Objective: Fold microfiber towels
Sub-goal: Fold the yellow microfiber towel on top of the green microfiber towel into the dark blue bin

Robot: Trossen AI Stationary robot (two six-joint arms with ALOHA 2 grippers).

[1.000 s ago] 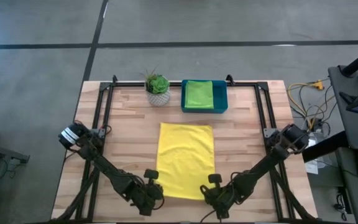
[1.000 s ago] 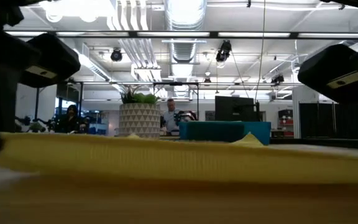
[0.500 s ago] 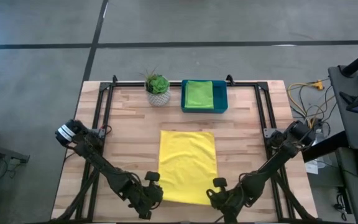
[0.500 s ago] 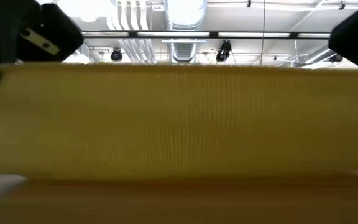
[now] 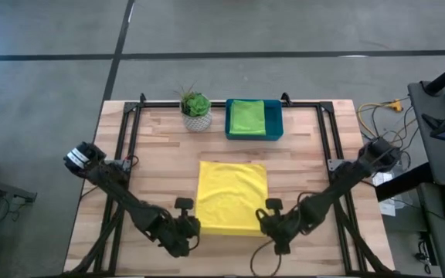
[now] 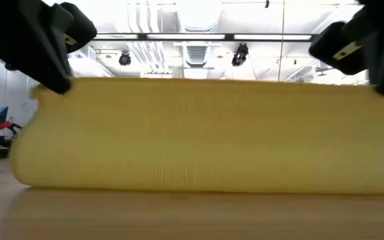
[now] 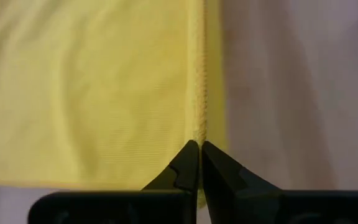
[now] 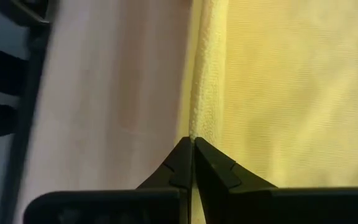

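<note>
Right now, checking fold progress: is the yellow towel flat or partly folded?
Partly folded. The left gripper and right gripper pinch the yellow towel's near corners, its near edge lifted over the rest.

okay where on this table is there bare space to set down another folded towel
Bare wood lies left of the yellow towel, below the potted plant, and right of the towel, below the teal tray. A narrower strip runs between towel and tray. The near edge is crowded: the left gripper and right gripper pinch the towel's near corners.
</note>
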